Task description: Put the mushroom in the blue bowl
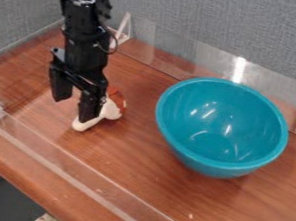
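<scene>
The mushroom (96, 120) lies on its side on the brown table (130, 171), cream stem toward the front left and reddish-orange cap (112, 105) toward the back right. My black gripper (77, 96) points straight down over it, open, with its right finger in front of the mushroom's stem and partly hiding it. The fingertips (89, 108) sit low, near the tabletop. I cannot tell whether they touch the mushroom. The blue bowl (222, 127) stands empty to the right of the mushroom, a short gap away.
A clear plastic wall (51, 157) runs along the table's front edge, and another clear panel (236, 67) stands at the back before a grey backdrop. A thin white frame (120, 27) leans at the back behind the arm.
</scene>
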You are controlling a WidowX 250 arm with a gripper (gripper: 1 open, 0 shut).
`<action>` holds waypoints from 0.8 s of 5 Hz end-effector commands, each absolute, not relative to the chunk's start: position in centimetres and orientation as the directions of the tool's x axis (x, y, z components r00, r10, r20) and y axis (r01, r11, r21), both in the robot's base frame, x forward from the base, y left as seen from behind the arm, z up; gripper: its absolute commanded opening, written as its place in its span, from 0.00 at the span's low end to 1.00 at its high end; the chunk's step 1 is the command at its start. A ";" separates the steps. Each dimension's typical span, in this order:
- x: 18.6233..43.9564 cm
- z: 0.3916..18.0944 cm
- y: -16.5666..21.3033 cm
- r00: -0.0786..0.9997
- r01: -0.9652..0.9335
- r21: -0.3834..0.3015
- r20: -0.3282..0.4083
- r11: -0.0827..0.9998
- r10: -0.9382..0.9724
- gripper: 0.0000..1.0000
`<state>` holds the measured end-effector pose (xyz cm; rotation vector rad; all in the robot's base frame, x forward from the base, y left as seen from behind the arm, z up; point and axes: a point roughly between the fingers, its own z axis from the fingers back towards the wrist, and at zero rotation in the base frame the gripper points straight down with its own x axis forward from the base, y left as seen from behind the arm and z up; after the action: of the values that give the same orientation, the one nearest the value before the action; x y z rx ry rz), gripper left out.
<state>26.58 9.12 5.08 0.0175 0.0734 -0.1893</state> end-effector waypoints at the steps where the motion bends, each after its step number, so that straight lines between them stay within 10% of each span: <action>1: 27.9 6.2 8.8 0.984 0.179 0.031 -0.024 0.983 -0.178 1.00; 4: 28.3 5.8 8.0 0.988 0.154 0.038 -0.015 0.987 -0.154 1.00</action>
<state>27.46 8.01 4.70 0.0196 0.0536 -0.1467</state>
